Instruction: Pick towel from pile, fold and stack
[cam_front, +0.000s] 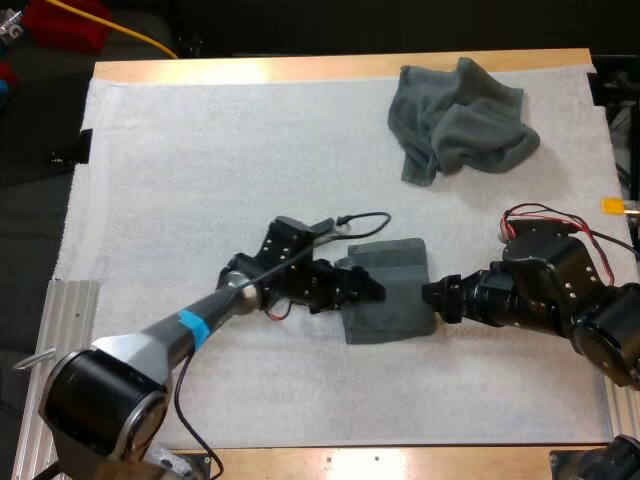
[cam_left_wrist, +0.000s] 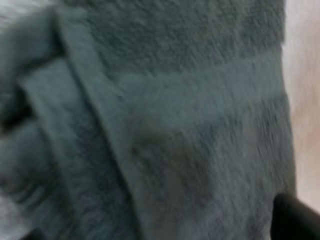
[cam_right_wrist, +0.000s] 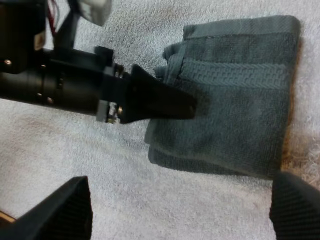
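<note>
A folded dark grey-green towel (cam_front: 395, 295) lies flat on the mat near the table's middle. My left gripper (cam_front: 372, 287) rests low on its left edge, tip over the folded layers. In the left wrist view the towel (cam_left_wrist: 190, 100) is very close, with one finger (cam_left_wrist: 297, 217) far out to the side, so the jaws stand apart. My right gripper (cam_front: 432, 295) is high above the towel's right edge, open, fingers (cam_right_wrist: 55, 210) wide apart. The left gripper (cam_right_wrist: 165, 100) lies across that towel's left edge. A crumpled towel (cam_front: 455, 120) lies at the far right.
The white mat (cam_front: 200, 180) covers most of the wooden table. Bare mat stretches left of and beyond the arms. A metal rail (cam_front: 60, 320) runs along the table's near left edge.
</note>
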